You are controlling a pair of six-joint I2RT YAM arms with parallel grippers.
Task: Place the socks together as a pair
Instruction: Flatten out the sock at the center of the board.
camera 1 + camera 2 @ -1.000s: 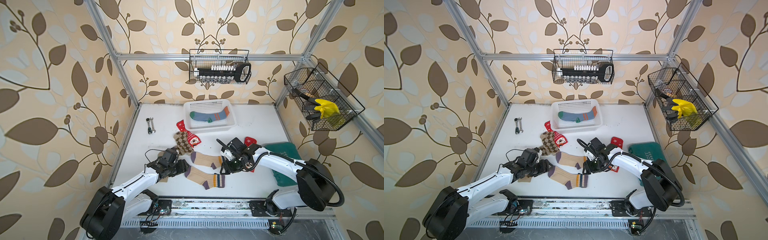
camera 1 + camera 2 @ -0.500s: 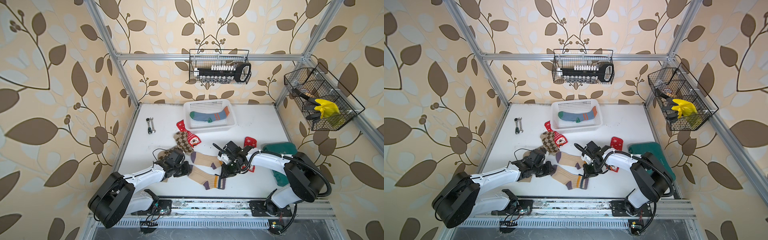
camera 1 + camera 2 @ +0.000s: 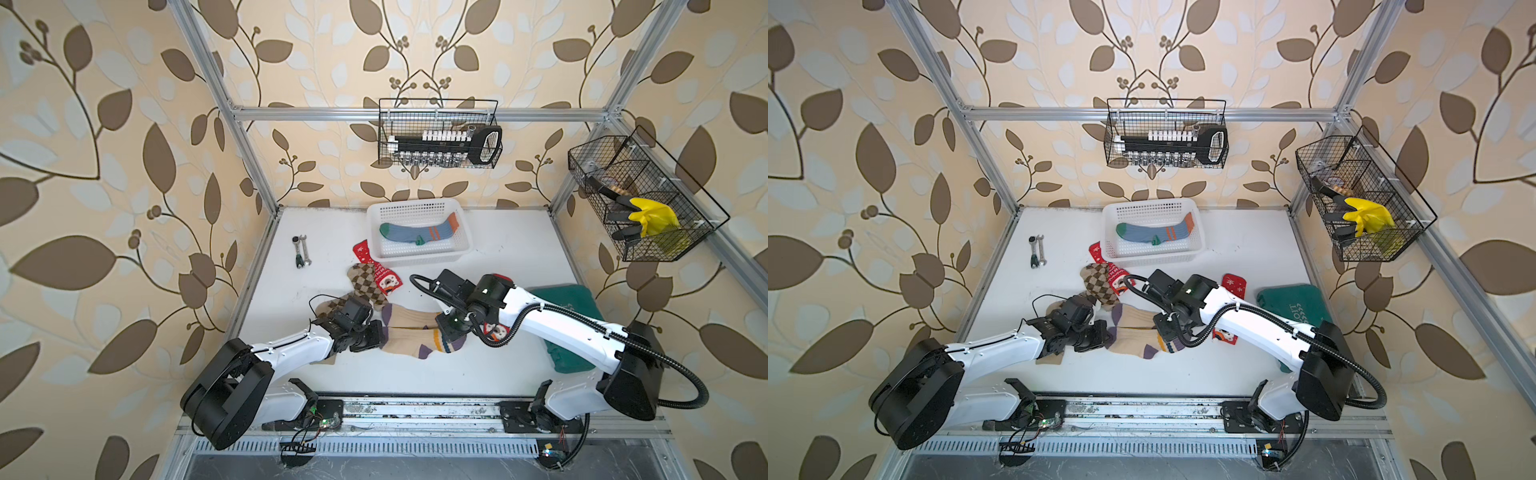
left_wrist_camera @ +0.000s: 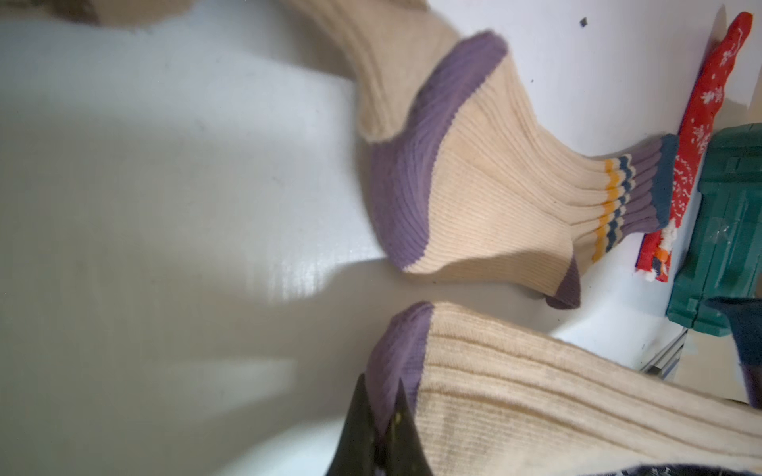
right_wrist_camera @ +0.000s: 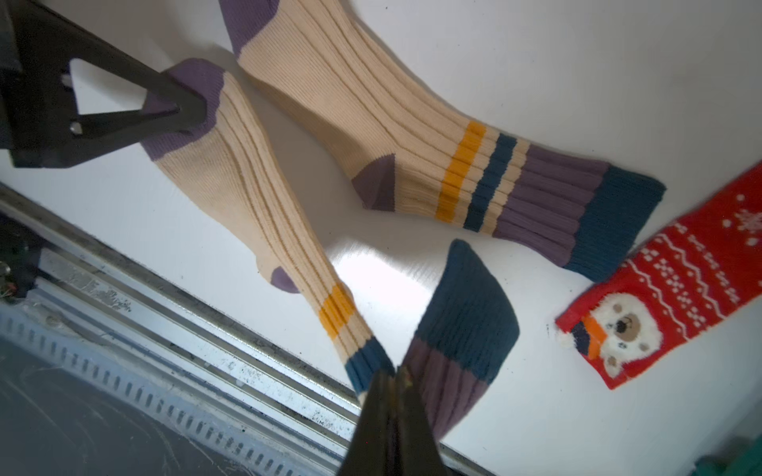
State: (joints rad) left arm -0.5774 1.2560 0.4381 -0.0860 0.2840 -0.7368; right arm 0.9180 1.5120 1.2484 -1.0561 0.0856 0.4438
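Two beige socks with purple toes lie side by side at the table's front. The far beige sock (image 3: 409,316) (image 5: 371,119) rests flat. The near beige sock (image 3: 411,345) (image 3: 1133,345) is stretched between both arms. My left gripper (image 4: 379,387) (image 3: 380,334) is shut on its purple toe. My right gripper (image 5: 393,373) (image 3: 451,328) is shut on its blue and purple cuff, which folds up around the fingers. A blue-grey sock (image 3: 415,232) lies in the white basket (image 3: 415,205).
A brown argyle sock (image 3: 365,282) and a red Christmas sock (image 3: 386,282) lie behind the left arm. Another red sock (image 5: 668,288) lies by the right arm, beside the dark green bag (image 3: 573,299). Wrenches (image 3: 301,249) sit at the back left. The front rail (image 5: 185,329) runs close under the held sock.
Both grippers went from open to shut on the ends of the near beige sock. That sock now lies closer to the far one.
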